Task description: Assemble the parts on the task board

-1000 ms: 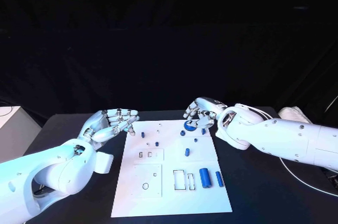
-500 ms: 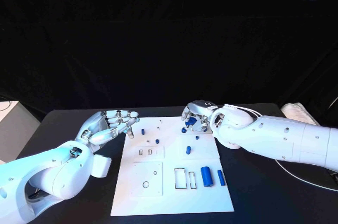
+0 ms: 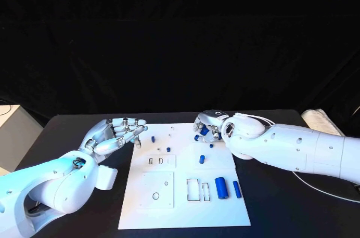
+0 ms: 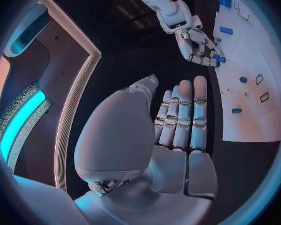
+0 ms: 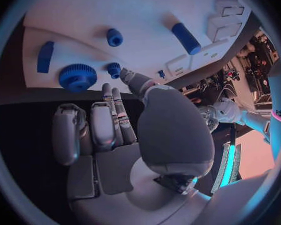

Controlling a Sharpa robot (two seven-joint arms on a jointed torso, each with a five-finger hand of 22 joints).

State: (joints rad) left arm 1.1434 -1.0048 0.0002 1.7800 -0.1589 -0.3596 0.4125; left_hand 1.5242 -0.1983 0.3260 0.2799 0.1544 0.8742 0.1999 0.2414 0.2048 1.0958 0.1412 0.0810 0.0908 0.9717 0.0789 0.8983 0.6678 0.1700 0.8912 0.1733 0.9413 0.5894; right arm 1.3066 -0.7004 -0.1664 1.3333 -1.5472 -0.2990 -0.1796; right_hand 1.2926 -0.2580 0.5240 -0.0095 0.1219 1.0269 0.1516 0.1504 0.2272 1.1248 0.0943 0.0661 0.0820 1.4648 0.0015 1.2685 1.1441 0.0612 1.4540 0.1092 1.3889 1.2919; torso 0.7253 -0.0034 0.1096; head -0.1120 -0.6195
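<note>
Two hands over the task board (image 3: pixel 183 196), and my right hand (image 3: pixel 208 128) is the nearer one: the blue gear (image 5: pixel 77 77) lies flat on the board's far right part, just beyond my fingertips (image 5: pixel 107 89), which are curled in and hold nothing. My left hand (image 3: pixel 116 134) hovers off the board's far left corner, fingers loosely apart, empty.
</note>
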